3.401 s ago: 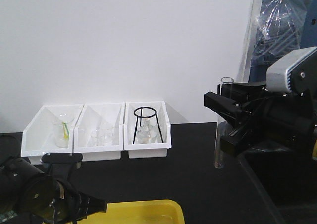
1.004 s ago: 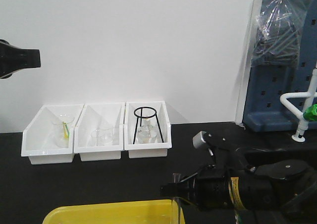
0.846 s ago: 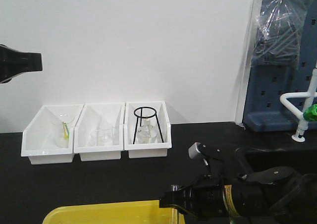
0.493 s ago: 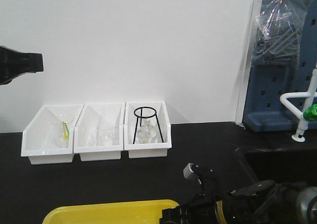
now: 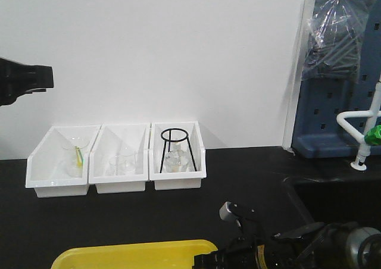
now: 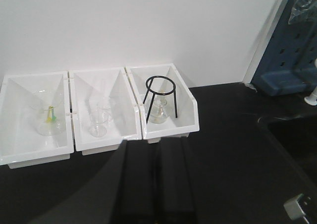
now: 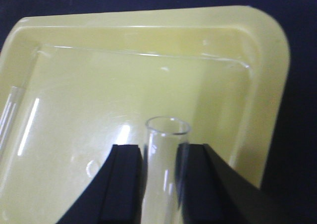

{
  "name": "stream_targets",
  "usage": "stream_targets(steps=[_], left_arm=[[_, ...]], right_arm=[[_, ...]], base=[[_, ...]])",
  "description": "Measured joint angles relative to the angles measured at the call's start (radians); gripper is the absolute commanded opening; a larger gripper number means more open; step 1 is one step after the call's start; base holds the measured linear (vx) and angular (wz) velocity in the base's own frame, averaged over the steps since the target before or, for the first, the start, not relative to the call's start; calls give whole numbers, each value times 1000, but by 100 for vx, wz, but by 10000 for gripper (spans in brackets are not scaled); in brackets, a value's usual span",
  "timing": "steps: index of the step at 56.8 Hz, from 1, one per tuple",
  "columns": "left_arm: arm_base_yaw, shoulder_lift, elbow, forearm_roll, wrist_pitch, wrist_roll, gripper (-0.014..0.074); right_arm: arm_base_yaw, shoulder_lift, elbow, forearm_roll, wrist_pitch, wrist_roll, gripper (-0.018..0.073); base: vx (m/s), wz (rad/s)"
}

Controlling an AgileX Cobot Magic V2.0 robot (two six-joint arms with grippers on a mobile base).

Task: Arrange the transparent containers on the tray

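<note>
1. Tube: a clear test tube (image 7: 162, 169) stands pinched between the two black fingers (image 7: 124, 184) of the right gripper (image 7: 161, 184) in the right wrist view; its open rim shows, while its lower part runs off the bottom edge.
2. Behind the tube lies the yellow tray (image 7: 257, 85). A second test tube (image 7: 7, 115) is only partly visible at the tray's left edge, cut off by the frame.
3. In the front view the right arm (image 5: 286, 251) sits low at the bottom right, beside the tray's (image 5: 119, 254) right end; the held tube cannot be made out there, and much of the tray is cropped by the bottom edge.
4. The left gripper (image 5: 27, 78) shows only as a dark shape at the left edge, high above the table; whether it is spread or closed cannot be told.
5. Three white bins (image 6: 104, 110) line the wall. Their glassware (image 6: 99, 122) is faint against the white, and a black ring stand (image 6: 161, 97) sits in the right one.
</note>
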Motion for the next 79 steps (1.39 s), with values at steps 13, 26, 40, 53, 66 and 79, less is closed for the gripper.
stream_targets(steps=[13,26,40,53,66,79], left_arm=[[0,0,0,0,24,0,174],[0,0,0,0,39,4,174],[0,0,0,-44,184,147,54],[0,-10,79,-185,272,369,-8],[0,-179,325,-384,110,523,-7],[0,-434,594,-510,-96,570,-6]], right_arm=[[1,0,-2,3,0,-9,540],[1,-10,-2,-2,-10,-22,486],[1,-184,0,-48,-74,-50,27],[1,-508,1,-54,-88,-98,-13],[1,-782,15,-58,-31,-124,-13],[1,-940,82,-58,72,-126,-13]], base=[[0,0],[0,0],[0,0],[0,0],[0,0],[0,0]])
